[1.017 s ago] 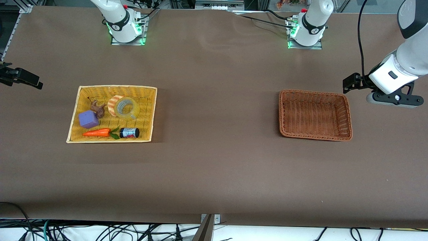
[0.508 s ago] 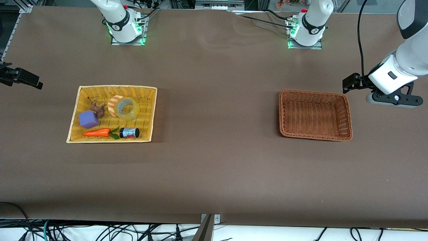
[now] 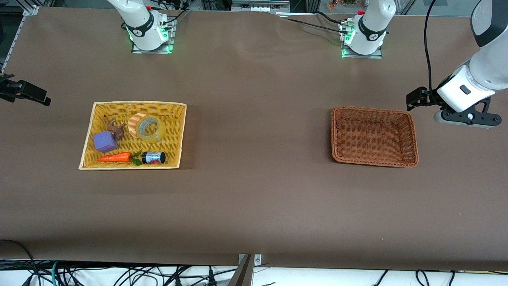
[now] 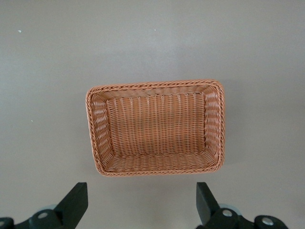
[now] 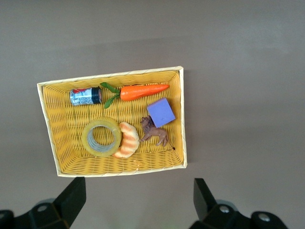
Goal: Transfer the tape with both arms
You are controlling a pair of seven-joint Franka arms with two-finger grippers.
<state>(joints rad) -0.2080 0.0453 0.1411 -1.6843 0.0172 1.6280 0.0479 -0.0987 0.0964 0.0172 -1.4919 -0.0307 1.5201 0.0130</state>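
The tape (image 3: 139, 129), a yellowish translucent ring with a grey core, lies in the yellow basket (image 3: 139, 104), leaning on an orange-striped croissant toy (image 3: 134, 119). It also shows in the right wrist view (image 5: 88, 138). My right gripper (image 3: 39, 97) hangs high over the table beside that basket, at the right arm's end; in its wrist view it (image 5: 138, 202) is open and empty. My left gripper (image 3: 416, 99) hangs high beside the brown wicker basket (image 3: 412, 135), at the left arm's end; in its wrist view it (image 4: 141, 205) is open and empty.
The yellow basket also holds a purple cube (image 3: 105, 141), a brown animal toy (image 3: 116, 128), a toy carrot (image 3: 115, 157) and a small dark can (image 3: 154, 157). The brown basket (image 4: 95, 138) holds nothing. Bare brown table lies between the two baskets.
Nothing has moved.
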